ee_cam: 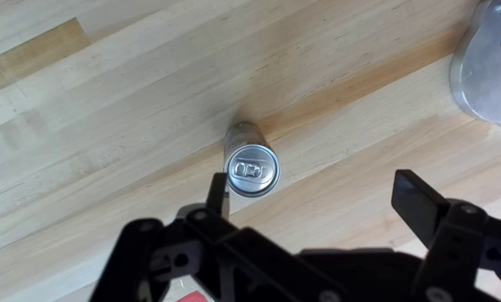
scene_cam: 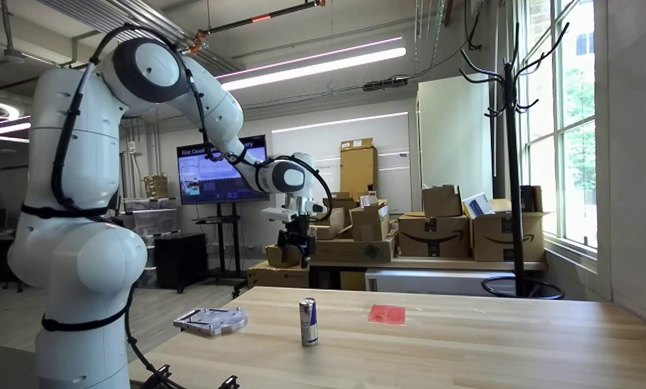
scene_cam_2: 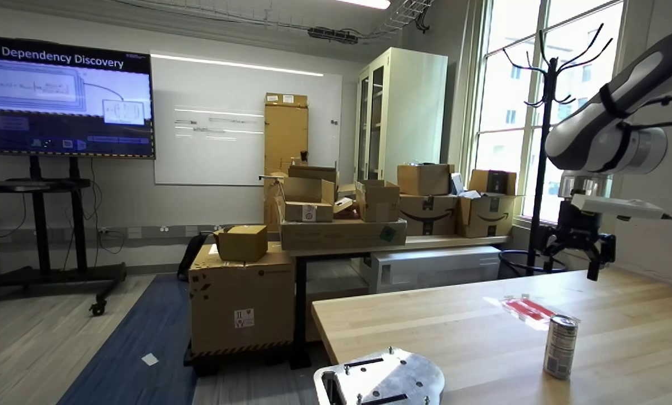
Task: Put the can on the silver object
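Your Robotiq gripper (ee_cam: 313, 193): wide, empty. Likely step: pre-grasp, slim drink can (ee_cam: 253, 171). Next: centre over it, descend; slotted metal plate (scene_cam_2: 393, 378) after.

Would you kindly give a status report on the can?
Gripper open, holding nothing. Can upright on table, off the silver object. Red piece nearby, not between them.

I look down on a pale wooden table (scene_cam: 495, 351), its strips joined side by side, a few of them darker. On it the can (scene_cam: 308, 323) stands upright, apart from its two neighbours: the silver object (scene_cam_2: 382, 378), lying flat near an edge (I make out slots and holes in its top), and a flat red piece (scene_cam: 386, 314), farther in from that edge.
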Motion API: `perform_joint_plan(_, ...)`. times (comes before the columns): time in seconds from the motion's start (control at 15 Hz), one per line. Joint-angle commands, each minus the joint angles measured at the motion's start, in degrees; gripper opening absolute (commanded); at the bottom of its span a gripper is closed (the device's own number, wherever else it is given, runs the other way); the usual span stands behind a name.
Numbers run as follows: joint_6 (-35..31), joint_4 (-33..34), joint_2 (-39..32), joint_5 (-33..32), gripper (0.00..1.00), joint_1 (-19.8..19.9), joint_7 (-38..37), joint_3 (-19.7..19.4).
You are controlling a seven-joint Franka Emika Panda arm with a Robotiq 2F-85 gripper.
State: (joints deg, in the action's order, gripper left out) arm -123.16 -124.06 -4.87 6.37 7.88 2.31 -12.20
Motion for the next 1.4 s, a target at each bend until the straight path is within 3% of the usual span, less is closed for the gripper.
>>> perform_joint_plan(0.0,-3.6,3.8,-6.5,0.6,1.00,0.9,-0.8,1.3)
perform_joint_plan(0.53,-9.4,6.9,-16.0,0.8,1.00,2.5,-0.6,1.5)
perform_joint_plan(1.33,-10.5,6.0,-20.0,0.7,1.00,2.9,-0.4,2.2)
